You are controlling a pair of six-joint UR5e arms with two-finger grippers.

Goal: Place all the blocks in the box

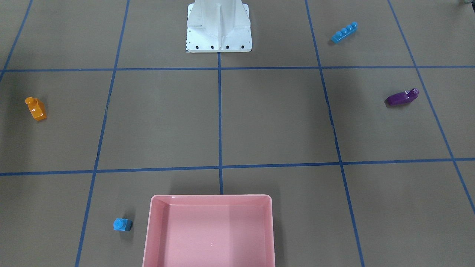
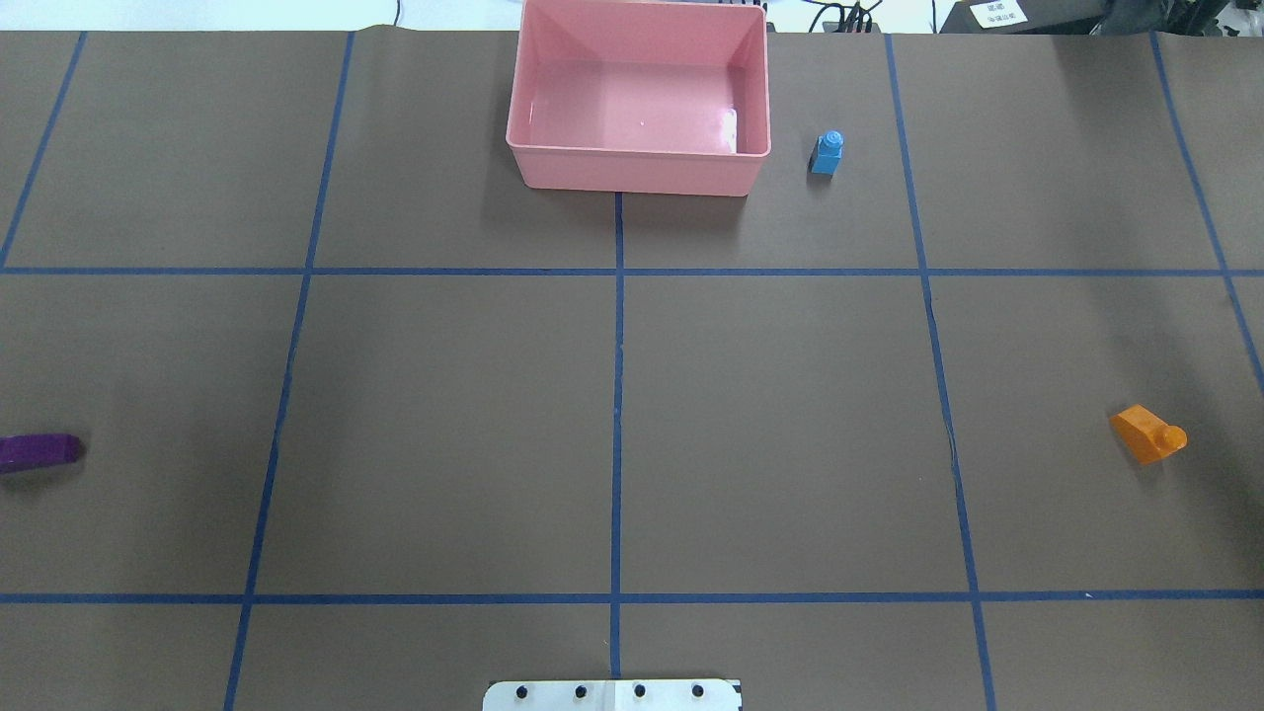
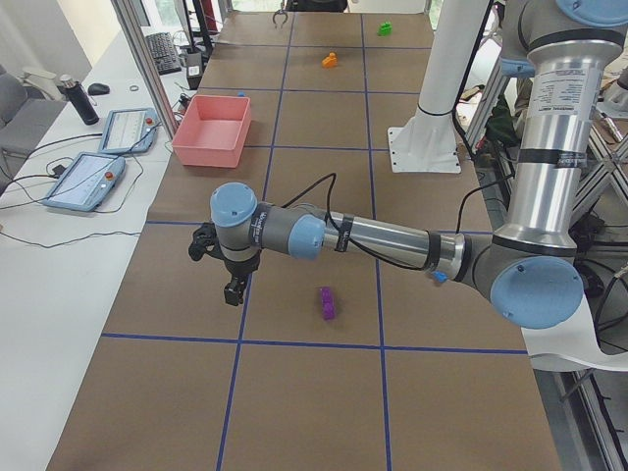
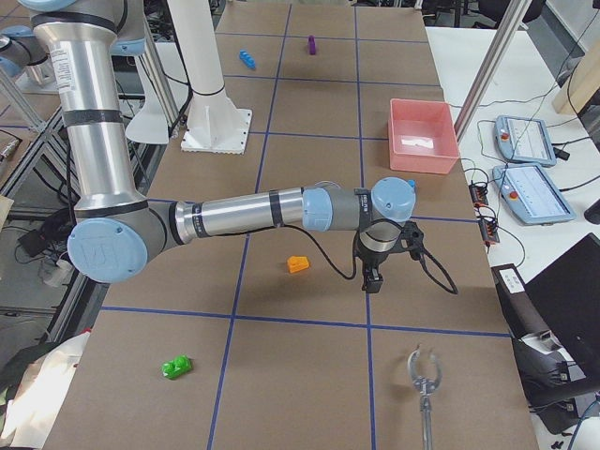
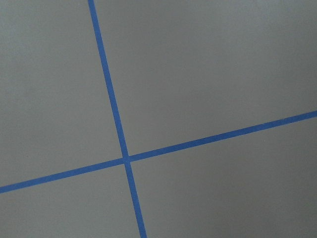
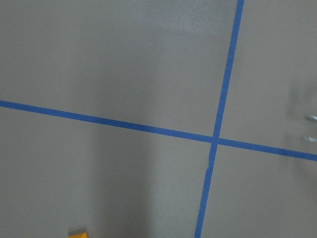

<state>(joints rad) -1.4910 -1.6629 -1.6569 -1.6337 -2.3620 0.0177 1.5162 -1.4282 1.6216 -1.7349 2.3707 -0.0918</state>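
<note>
The pink box (image 1: 156, 230) (image 2: 632, 173) stands empty at the table's far middle edge. The light-blue cube (image 1: 122, 224) (image 2: 828, 153) sits just beside it. The orange block (image 1: 36, 108) (image 2: 1148, 434) (image 4: 298, 264) lies on my right side. The purple block (image 1: 402, 97) (image 3: 327, 303) and the long blue block (image 1: 344, 32) lie on my left side. The green block (image 4: 175, 367) (image 3: 386, 28) lies at the far right end. My left gripper (image 3: 234, 291) hangs over bare table near the purple block. My right gripper (image 4: 372, 278) hangs near the orange block. I cannot tell if either is open or shut.
The white robot base (image 1: 219, 33) stands at the near middle of the table. Blue tape lines grid the brown table. Tablets (image 3: 83, 182) lie off the table's far edge. A metal claw tool (image 4: 422, 375) lies at the right end.
</note>
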